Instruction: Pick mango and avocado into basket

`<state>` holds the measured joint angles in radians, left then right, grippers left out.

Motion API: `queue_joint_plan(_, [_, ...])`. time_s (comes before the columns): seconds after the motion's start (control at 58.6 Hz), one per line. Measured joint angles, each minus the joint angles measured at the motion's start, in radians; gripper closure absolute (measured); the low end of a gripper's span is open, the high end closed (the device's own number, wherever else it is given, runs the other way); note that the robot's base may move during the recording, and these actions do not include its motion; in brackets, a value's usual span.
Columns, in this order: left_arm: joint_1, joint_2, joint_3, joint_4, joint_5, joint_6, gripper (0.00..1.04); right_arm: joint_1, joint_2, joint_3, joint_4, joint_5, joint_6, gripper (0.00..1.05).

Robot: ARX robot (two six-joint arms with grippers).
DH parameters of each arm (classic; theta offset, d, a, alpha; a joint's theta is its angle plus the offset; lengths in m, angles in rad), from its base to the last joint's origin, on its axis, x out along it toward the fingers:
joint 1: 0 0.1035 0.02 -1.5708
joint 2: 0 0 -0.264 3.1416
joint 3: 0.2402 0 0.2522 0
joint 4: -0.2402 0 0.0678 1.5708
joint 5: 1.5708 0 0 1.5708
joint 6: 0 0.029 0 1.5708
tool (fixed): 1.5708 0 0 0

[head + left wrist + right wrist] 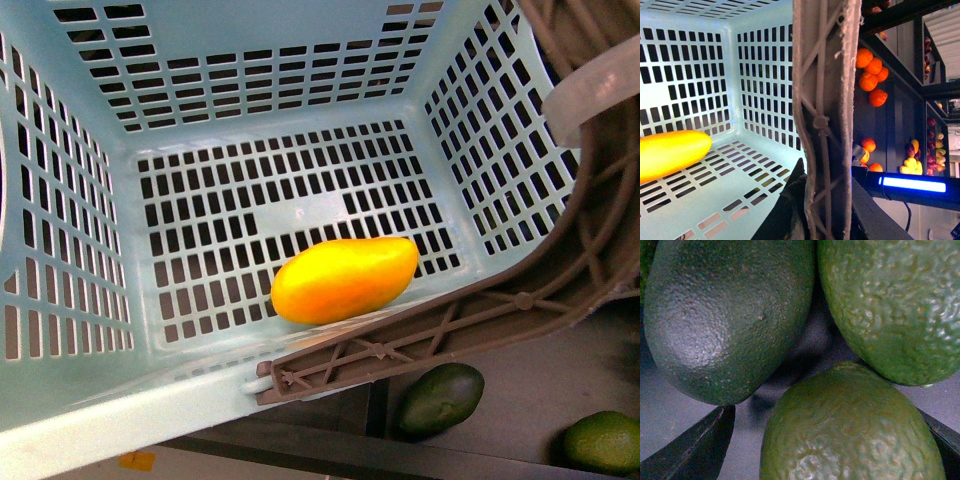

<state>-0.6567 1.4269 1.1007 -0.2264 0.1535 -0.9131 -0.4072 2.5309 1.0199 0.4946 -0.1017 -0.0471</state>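
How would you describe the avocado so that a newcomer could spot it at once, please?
Find the teal basket holding the mango. Just outside its near rim, by the brown handle, the avocado lies on a dark surface. It is darker and more oval than the paler green fruit to its right.

Dark shelving (902,115) stocked with oranges (871,75); blue light strip (912,184) glowing.

Basket (60,250) floor's mostly bare, just the mango (345,278) along the near wall, so dropping in from above is wide open. Brown handle (450,320) lies across the near rim. By my right pincer (825,452), the avocado (725,315) is packed tight against two paler green fruits (850,430), hardly a gap.
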Motion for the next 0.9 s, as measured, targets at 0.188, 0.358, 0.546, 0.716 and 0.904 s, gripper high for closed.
queue_joint_plan(0.188, [0.000,0.000,0.000,0.000,-0.001,0.000,0.97,0.003,0.006,-0.002,0.008,0.000,0.006,0.22])
queue_joint_plan(0.358, [0.000,0.000,0.000,0.000,0.000,0.000,0.97,0.000,0.006,-0.006,0.016,-0.003,0.006,0.39])
queue_joint_plan(0.546, [0.000,0.000,0.000,0.000,0.000,0.000,0.97,-0.009,-0.003,-0.032,0.032,-0.023,0.009,0.39])
queue_joint_plan(0.716, [0.000,0.000,0.000,0.000,0.000,0.000,0.97,-0.026,-0.051,-0.092,0.069,-0.055,0.007,0.39])
queue_joint_plan(0.904, [0.000,0.000,0.000,0.000,0.000,0.000,0.97,-0.051,-0.235,-0.227,0.124,-0.121,-0.032,0.39])
